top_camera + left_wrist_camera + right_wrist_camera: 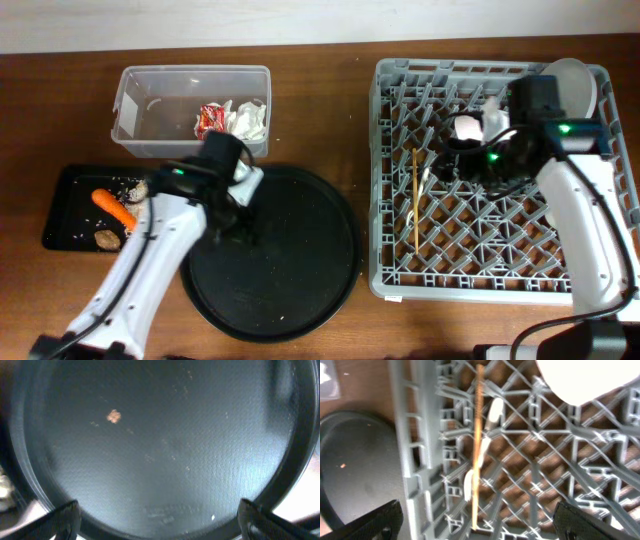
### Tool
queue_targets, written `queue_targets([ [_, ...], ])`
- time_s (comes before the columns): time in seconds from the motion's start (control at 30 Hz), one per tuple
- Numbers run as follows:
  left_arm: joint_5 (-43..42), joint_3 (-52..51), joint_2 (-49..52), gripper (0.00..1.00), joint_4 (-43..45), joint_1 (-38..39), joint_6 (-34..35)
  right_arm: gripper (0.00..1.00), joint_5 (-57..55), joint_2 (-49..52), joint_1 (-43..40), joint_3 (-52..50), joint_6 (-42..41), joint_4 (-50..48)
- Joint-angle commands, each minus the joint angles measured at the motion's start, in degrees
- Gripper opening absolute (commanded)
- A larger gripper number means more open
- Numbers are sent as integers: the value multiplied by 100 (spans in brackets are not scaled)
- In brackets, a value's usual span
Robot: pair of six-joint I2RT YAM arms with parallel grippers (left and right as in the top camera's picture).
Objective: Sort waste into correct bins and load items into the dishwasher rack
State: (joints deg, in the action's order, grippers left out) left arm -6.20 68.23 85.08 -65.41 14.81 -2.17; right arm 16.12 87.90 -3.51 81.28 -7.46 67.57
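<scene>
Wooden chopstick [479, 435] overlaps fork [493, 412] | cup [585, 377], perhaps, cropped | left pincer [160, 517], right pincer [477, 522] agape

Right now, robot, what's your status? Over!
Left gripper open over round black tray, right gripper open over rack. Chopstick and fork lie in rack. Crumbs on round tray. Nothing blocking.

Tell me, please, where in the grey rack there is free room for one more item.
The front rows of the dishwasher rack, from the chopstick's near end across to the right arm, look bare. The left-middle holds the chopstick with the fork crossing it. The back right is crowded: white cup, plate and arm.
</scene>
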Motion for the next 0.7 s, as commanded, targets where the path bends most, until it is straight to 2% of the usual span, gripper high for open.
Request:
queue_targets([
  [0.0,-7,413,-188,99,-448,-581,157,99,-439,-232,-289,48,160,595],
  [0.1,-4,-431,-1567,99,284,-857,289,99,-520,-1362,-164,-588,363,81],
  [0.17,17,-1390,-3263,99,940,-984,306,99,-573,-3163,-164,-1814,404,-962],
  [0.2,15,-1753,-4048,99,1198,-999,304,99,-592,-3768,-166,-2188,404,-1226],
  [0.23,2,-2013,-4782,99,1316,-999,304,99,-693,-4896,-177,-2789,404,-1449],
  [0.3,-4,-2094,-5799,99,1305,-999,302,98,-691,-6137,-175,-3102,404,-1226],
  [0.37,-4,-2094,-6129,99,1303,-999,302,98,-691,-6634,-175,-3102,404,-866],
  [0.67,-4,-2094,-6127,99,1285,-999,302,98,-802,-6922,-162,-3147,404,-693],
])
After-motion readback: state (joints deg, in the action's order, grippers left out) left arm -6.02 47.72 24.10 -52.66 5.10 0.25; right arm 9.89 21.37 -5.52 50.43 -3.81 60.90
